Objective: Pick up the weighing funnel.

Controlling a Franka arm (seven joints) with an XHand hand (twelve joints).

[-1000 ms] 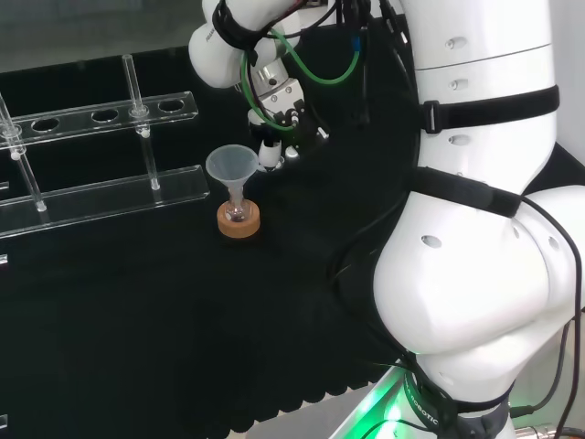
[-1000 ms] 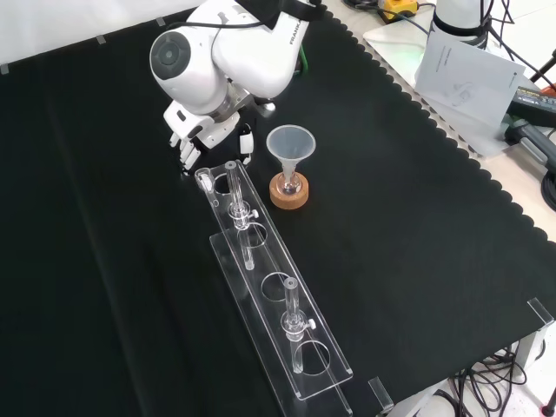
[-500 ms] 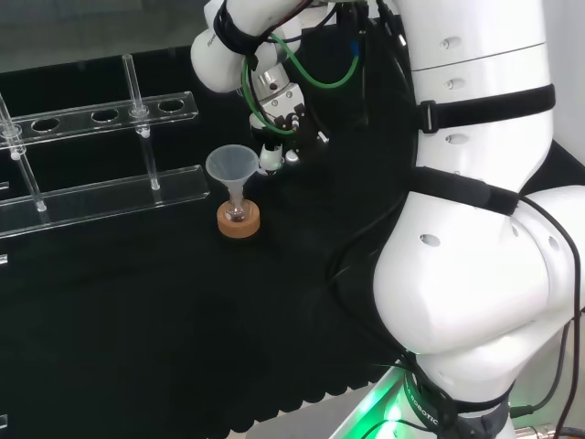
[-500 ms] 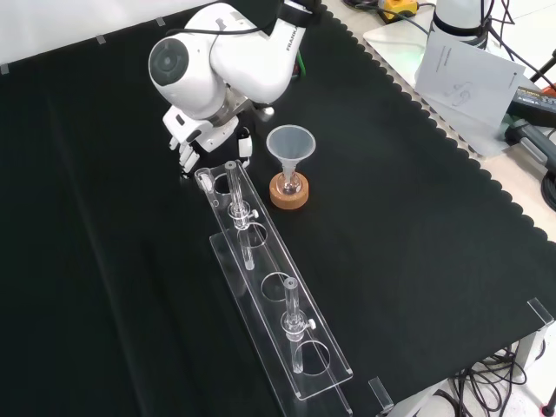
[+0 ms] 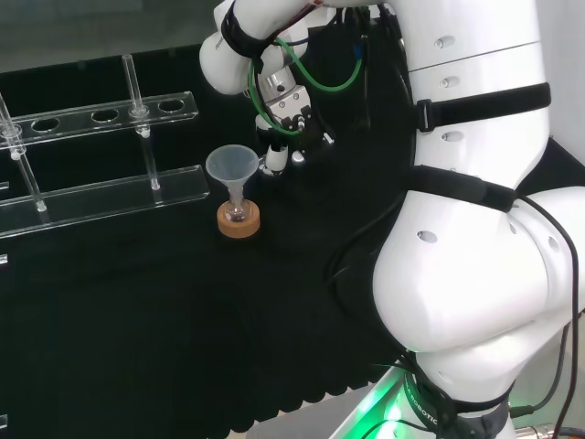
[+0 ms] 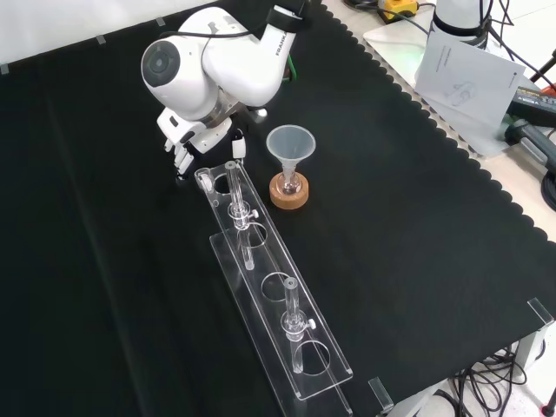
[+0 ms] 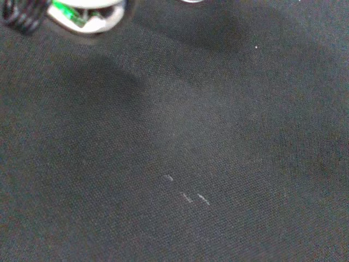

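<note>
Noted one hand (image 6: 195,137), fingers relaxed and empty, upper left of front view, just above one small clear scoop-shaped weighing funnel (image 6: 204,180) on black cloth (image 6: 417,217) beside one clear rack (image 6: 278,313); one conical funnel (image 6: 290,143) over one round cork ring (image 6: 288,198).

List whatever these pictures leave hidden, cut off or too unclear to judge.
- Flask under the funnel: head and front views, too small and clear to show any contents.
- Clear rack: head view, cut off by the left edge.
- Wrist view: a white part of the hand, blurred.
</note>
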